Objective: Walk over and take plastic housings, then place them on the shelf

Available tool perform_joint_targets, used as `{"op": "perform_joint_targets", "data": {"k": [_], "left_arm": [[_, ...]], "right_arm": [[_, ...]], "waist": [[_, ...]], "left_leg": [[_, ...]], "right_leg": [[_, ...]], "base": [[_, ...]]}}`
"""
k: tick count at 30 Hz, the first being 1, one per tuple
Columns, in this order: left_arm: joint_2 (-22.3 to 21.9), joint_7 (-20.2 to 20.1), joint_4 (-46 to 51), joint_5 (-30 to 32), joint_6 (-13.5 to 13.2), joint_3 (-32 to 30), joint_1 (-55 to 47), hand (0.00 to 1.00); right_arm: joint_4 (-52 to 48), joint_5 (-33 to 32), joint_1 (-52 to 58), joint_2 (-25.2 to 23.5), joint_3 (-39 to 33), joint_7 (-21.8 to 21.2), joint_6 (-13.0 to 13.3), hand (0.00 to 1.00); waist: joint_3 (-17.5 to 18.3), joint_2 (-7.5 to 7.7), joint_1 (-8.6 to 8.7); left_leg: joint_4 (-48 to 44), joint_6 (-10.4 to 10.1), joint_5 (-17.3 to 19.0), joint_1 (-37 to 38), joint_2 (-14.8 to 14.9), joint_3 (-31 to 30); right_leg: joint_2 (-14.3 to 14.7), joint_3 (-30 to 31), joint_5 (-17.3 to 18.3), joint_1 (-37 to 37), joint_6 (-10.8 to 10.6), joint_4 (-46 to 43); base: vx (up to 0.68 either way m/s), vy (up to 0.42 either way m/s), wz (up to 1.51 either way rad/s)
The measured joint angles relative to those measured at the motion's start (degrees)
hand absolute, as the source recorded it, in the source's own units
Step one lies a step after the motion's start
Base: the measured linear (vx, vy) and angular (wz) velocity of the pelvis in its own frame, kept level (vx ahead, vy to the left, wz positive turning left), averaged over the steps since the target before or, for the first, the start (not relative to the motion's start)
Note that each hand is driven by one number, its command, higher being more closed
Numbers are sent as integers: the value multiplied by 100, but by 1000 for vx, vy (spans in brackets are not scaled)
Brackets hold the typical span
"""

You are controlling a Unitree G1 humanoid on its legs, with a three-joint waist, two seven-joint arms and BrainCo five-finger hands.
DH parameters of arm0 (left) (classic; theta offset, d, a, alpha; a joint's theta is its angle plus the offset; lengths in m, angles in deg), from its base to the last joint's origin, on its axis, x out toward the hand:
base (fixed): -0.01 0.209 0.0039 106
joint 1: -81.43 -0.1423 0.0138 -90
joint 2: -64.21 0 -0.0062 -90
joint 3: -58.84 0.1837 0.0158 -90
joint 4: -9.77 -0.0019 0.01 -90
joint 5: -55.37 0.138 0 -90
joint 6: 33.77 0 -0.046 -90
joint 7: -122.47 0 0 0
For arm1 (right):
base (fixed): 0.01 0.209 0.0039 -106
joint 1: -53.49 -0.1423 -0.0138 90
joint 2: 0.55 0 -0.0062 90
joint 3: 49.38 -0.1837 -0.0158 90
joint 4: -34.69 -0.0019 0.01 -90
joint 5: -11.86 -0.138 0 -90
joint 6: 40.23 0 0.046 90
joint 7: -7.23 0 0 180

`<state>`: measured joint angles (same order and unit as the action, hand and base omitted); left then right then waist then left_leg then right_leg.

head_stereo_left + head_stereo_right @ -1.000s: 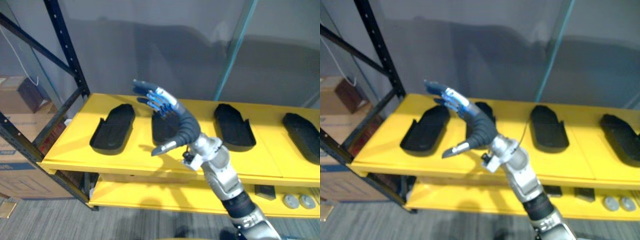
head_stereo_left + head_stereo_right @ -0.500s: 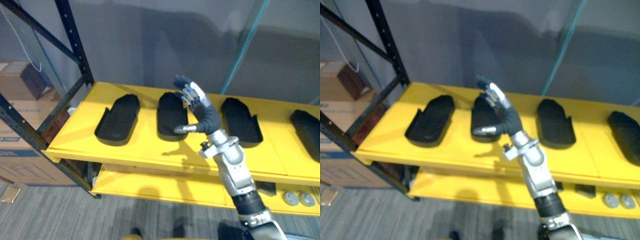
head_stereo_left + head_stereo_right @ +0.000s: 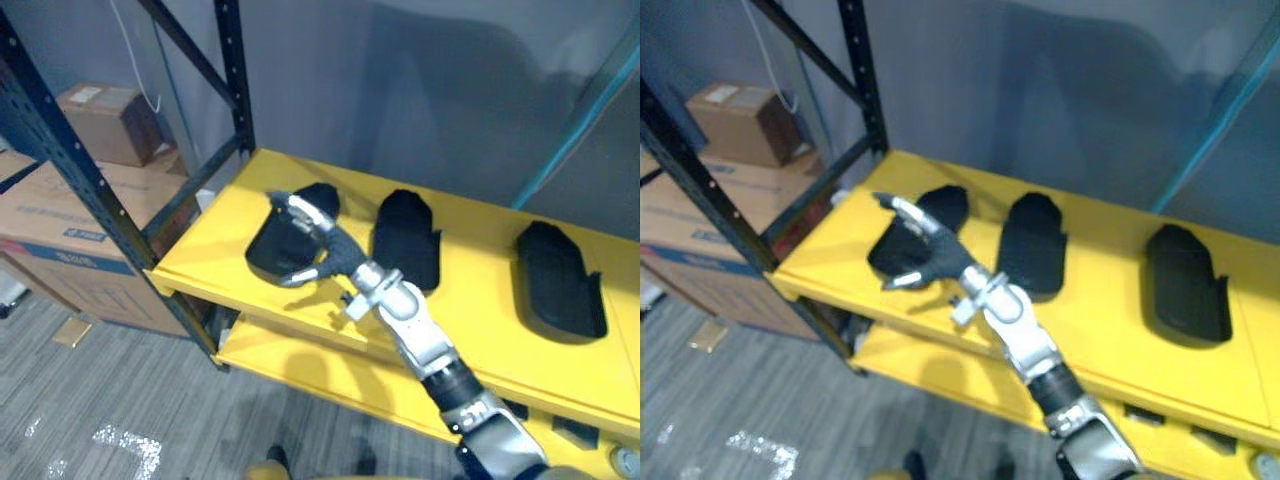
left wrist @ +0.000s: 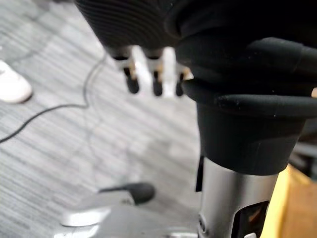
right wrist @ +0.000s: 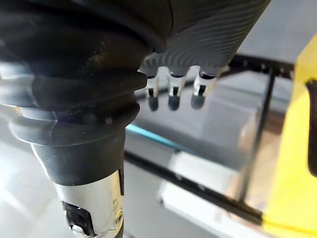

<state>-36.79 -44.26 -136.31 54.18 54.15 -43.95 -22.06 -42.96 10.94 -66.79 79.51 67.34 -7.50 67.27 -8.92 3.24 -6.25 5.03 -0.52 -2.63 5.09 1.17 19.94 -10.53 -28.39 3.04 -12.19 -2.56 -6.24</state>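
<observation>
Three black plastic housings lie in a row on the yellow shelf (image 3: 470,300): a left one (image 3: 272,250), a middle one (image 3: 405,240) and a right one (image 3: 558,280). My right hand (image 3: 328,250) reaches in over the left housing (image 3: 902,240), open, with fingers straight and thumb spread toward the shelf's front edge. Whether it touches the housing I cannot tell. Its straight fingers (image 5: 171,91) show in the right wrist view, holding nothing. My left hand (image 4: 148,74) hangs above the grey floor, its fingers relaxed and empty.
Black rack uprights (image 3: 235,70) and diagonal braces frame the shelf's left end. Cardboard boxes (image 3: 60,230) stand on the floor to the left. A teal post (image 3: 590,110) rises at the right. A lower yellow shelf (image 3: 330,370) sits beneath. A white shoe (image 4: 12,89) shows on the floor.
The camera has swung left and down, so the whole shelf sits further right. My right hand has moved from beside the middle housing over to the left housing, still open.
</observation>
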Motion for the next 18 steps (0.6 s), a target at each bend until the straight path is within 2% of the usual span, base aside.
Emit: {"op": "perform_joint_targets", "data": {"k": [3, 6, 8, 10, 13, 18], "left_arm": [[-48, -3, 103, 3, -33, 10, 6, 0], [-98, -7, 169, 4, -45, 62, 17, 0], [-122, -7, 167, 2, -30, 128, 9, 0], [-98, -14, 167, 2, -24, 269, 10, 0], [-93, -46, 164, 2, 15, 272, 41, 0], [-81, -45, 161, 7, 128, 269, 75, 0]], "right_arm": [[394, 396, -136, -109, 203, 74, -44, 0], [694, 638, -260, -176, 313, 74, -53, 0], [695, 639, -342, -177, 399, -156, -55, 0], [704, 634, -425, -168, 491, -347, -90, 0], [711, 632, -535, -175, 716, -585, -266, 0], [877, 646, -546, -143, 881, -727, -495, 0]], "waist": [[-11, -17, -38], [-72, -115, -139], [-127, -206, -146], [-155, -251, -154], [-159, -256, -172], [-175, -249, -175]], "left_leg": [[-26, -2, -39, -17, -14, -65], [-25, -22, -61, -20, -10, -111], [2, -26, -76, -21, -20, -146], [8, -28, -75, -27, -20, -145], [10, -51, -47, -128, -12, -59], [10, -31, -35, -122, 10, 58]], "right_leg": [[-1, -1, 11, -18, 18, -27], [11, -4, 17, -51, 26, -37], [4, -3, 88, -68, 105, -62], [-8, -3, 139, -68, 74, -86], [-21, 9, 216, 16, -23, -68], [-14, 19, 215, 19, -24, -12]], "base": [[62, -15, 20], [3, -21, 13], [-42, -12, 10], [-62, -15, 1], [-68, -16, -10], [-27, -7, -9]]}}
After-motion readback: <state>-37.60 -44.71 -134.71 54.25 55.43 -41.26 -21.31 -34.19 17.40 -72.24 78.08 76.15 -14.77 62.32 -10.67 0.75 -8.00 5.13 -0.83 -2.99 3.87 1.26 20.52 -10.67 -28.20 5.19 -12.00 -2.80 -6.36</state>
